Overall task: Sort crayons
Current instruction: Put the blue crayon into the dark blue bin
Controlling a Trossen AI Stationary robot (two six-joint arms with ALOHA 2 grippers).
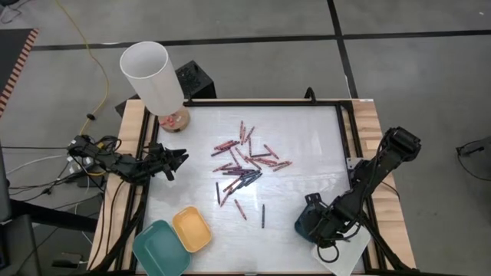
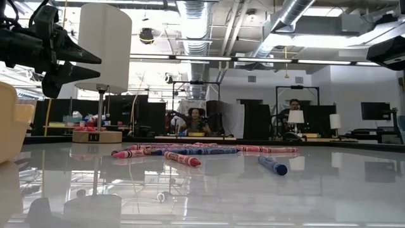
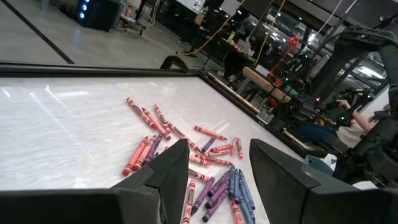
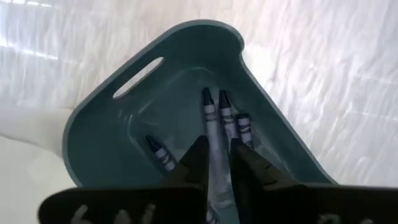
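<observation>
Several red, pink, purple and blue crayons (image 1: 245, 165) lie loose in a heap at the table's middle; they also show in the low view (image 2: 190, 152) and the left wrist view (image 3: 199, 162). My left gripper (image 1: 178, 159) is open and empty above the table's left side, pointing at the heap. My right gripper (image 1: 316, 221) is down in the dark-blue tray (image 4: 124, 118) at the near right, nearly shut on a blue crayon (image 4: 211, 121). A few other blue crayons (image 4: 233, 118) lie on that tray's floor. My right gripper has the blue crayon's shaft (image 4: 215, 146) between its two fingers, which come from above and lie across it. The crayon's pointed end (image 4: 205, 94) sticks out beyond the fingers, parallel to the crayons beside it. Whether it rests on the tray floor I cannot tell.
A lamp with a white shade (image 1: 149, 73) stands at the far left corner. A teal tray (image 1: 159, 247) and a yellow tray (image 1: 192, 228) sit at the near left. A white tray (image 1: 345, 251) lies beside the dark-blue one. Two single crayons (image 1: 262, 216) lie toward the near edge.
</observation>
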